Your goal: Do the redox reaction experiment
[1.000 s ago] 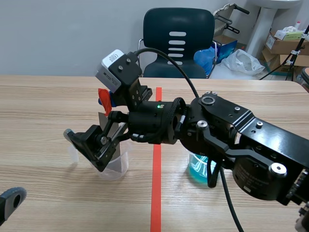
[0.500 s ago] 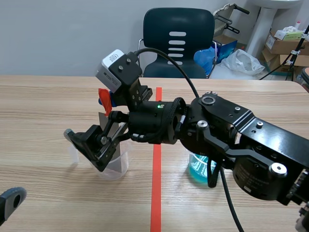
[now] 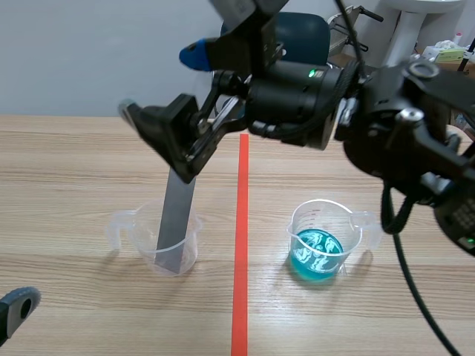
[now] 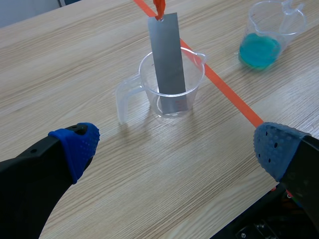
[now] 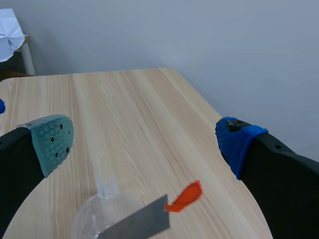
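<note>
A grey metal strip (image 3: 174,219) with a red tag (image 5: 183,196) stands leaning inside a clear empty beaker (image 3: 125,222) left of the red tape line. My right gripper (image 3: 162,81) hangs open above the strip's top end, and nothing is between its fingers (image 5: 144,142). In the right wrist view the strip (image 5: 137,225) and the beaker (image 5: 92,216) lie under the gripper. My left gripper (image 4: 177,149) is open, low at the near left, with the beaker (image 4: 193,92) and strip (image 4: 168,59) ahead of it. A second beaker (image 3: 320,241) holds blue liquid.
The blue-liquid beaker (image 4: 266,35) stands right of the tape line (image 3: 240,297). The right arm (image 3: 386,126) crosses high over the table from the right. One fingertip of the left gripper (image 3: 18,308) shows at the near left edge. A dark chair (image 3: 297,33) stands behind the table.
The right gripper has risen from low at the empty beaker to well above it. The strip now stands in the beaker, free of the fingers. The left arm has not moved.
</note>
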Robot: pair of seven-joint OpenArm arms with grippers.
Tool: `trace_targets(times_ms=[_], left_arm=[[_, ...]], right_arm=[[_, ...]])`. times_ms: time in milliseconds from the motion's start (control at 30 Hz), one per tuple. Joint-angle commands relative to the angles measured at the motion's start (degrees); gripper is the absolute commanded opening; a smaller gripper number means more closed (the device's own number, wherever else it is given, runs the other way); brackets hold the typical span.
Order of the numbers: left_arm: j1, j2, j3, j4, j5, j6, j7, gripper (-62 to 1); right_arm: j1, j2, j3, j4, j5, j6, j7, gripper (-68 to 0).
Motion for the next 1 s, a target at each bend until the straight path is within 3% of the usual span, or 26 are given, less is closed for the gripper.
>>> trace_targets(times_ms=[0, 367, 533, 667, 800, 967], left_arm=[[0.4, 0.3, 0.4, 0.6, -0.3, 0.1, -1.0, 1.4], [0.4, 0.3, 0.4, 0.6, -0.3, 0.1, -1.0, 1.4], [0.4, 0.3, 0.4, 0.6, -0.4, 0.1, -1.0, 1.4], [0.4, 0.3, 0.4, 0.6, -0.3, 0.1, -1.0, 1.4], [0.2, 0.3, 0.4, 0.6, -0.3, 0.1, -1.0, 1.4], [-0.2, 0.3, 0.4, 0.6, -0.3, 0.0, -1.0, 1.4]], right_arm=[[0.8, 2.1, 2.1, 1.3, 2.1, -0.4, 0.1, -9.3], [0.6, 18.4, 10.5, 4.5, 14.3, -1.5, 0.1, -10.2], [0.6, 28.2, 11.5, 4.5, 20.0, -1.5, 1.0, -10.2], [-0.3, 35.4, 11.5, 4.5, 21.9, -1.7, 2.8, -10.2], [-4.0, 39.9, 11.6, 4.4, 21.8, -5.2, 6.4, -10.2], [-9.3, 43.5, 11.8, 4.3, 21.4, -10.7, 6.8, -10.2]])
